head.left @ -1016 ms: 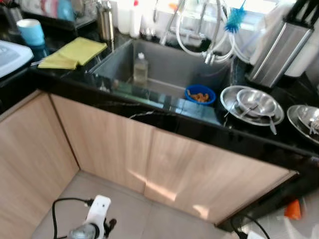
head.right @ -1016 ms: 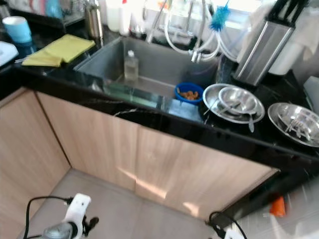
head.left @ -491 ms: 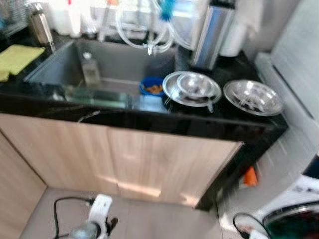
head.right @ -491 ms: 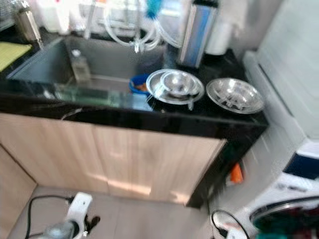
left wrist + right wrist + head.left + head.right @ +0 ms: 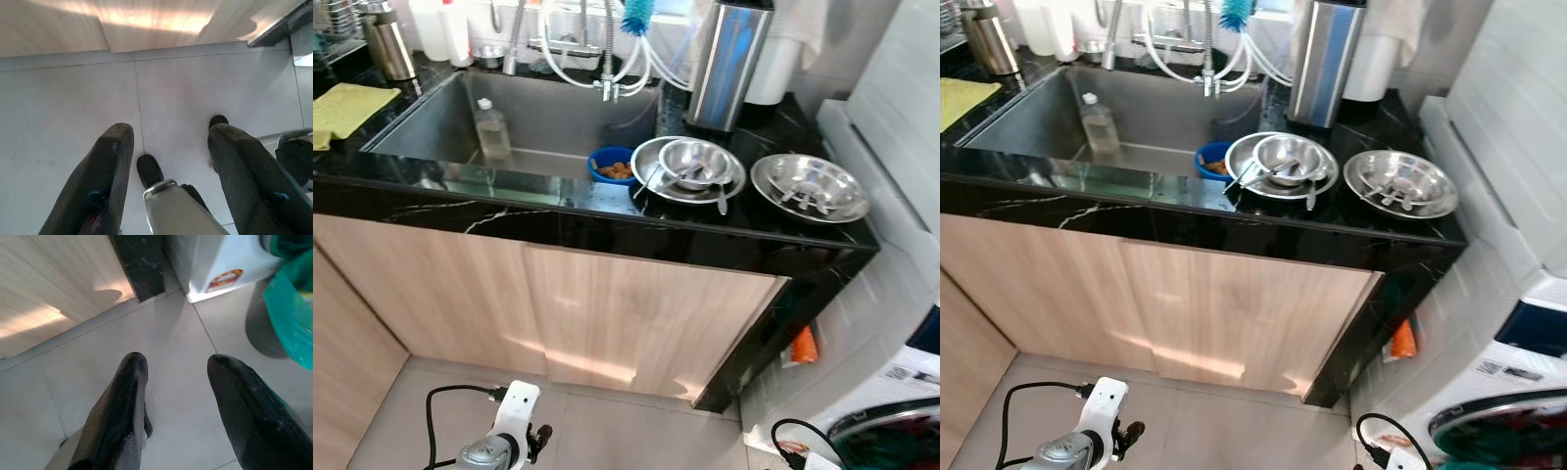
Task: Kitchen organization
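Counter: a black marble-veined countertop runs across pale wooden cabinet doors, above a grey tiled floor.
Sink: a deep grey steel sink is sunk into the counter, a clear plastic bottle standing inside and a small blue bowl of brown food at its right end.
Dishes: a round steel plate holding a steel bowl and spoons sits just right of the sink; a second steel plate with cutlery lies beside it.
Canister: a tall steel container stands behind the plates.
Cloth: a yellow cloth lies left of the sink.
Left gripper: hangs low over the floor, fingers spread, grasping nothing.
Right gripper: likewise down by the floor, fingers apart and empty.
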Controlling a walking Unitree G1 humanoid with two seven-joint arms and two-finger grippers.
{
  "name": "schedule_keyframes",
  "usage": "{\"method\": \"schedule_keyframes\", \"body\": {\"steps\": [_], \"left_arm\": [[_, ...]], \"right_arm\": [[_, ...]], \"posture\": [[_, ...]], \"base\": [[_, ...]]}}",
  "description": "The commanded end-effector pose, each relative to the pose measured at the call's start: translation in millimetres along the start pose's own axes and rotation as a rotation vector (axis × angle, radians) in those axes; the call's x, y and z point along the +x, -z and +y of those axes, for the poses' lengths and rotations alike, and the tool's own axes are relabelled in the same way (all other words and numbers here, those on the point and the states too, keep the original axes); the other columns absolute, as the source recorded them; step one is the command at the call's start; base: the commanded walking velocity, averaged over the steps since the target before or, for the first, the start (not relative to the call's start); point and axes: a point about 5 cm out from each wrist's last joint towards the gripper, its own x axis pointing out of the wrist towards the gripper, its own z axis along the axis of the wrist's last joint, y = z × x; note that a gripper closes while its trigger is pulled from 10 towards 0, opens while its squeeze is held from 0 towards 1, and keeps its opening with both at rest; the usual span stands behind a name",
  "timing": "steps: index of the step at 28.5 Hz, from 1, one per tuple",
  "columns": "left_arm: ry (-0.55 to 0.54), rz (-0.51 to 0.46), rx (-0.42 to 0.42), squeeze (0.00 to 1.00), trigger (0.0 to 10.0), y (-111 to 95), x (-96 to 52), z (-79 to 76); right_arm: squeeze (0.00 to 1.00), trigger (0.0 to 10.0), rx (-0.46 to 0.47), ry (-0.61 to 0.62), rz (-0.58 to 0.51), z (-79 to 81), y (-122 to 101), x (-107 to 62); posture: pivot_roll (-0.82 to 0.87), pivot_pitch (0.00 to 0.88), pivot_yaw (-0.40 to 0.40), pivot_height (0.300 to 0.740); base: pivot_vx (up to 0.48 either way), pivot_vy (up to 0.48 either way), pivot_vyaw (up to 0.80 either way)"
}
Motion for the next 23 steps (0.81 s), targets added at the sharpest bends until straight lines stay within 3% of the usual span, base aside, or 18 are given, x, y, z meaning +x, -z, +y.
{"method": "schedule_keyframes", "body": {"steps": [1,5,17,23], "left_arm": [[-0.001,0.022,-0.013,0.0,10.0,4.6,-0.4,-1.2],[0.001,0.021,-0.013,0.0,10.0,4.4,-0.2,-1.7],[0.007,0.007,-0.012,0.0,10.0,3.4,-0.5,-1.5],[0.01,0.014,-0.003,0.0,10.0,3.9,-0.5,-1.3]], "right_arm": [[0.0,10.0,0.004,0.009,-0.017,-2.5,-2.3,-0.2],[0.0,10.0,0.0,0.012,-0.013,-3.1,-2.4,-0.1],[0.0,10.0,0.0,0.011,-0.003,-2.8,-1.1,-0.2],[0.0,10.0,0.013,0.016,-0.019,-2.7,-1.8,-0.4]], "posture": [[0.09,0.09,-0.104,0.74],[0.09,0.091,-0.104,0.74],[0.09,0.095,-0.103,0.74],[0.09,0.096,-0.102,0.74]], "base": [[0.0,0.412,0.0],[0.0,0.423,0.0],[0.0,0.0,-0.63],[0.0,0.0,0.0]]}}
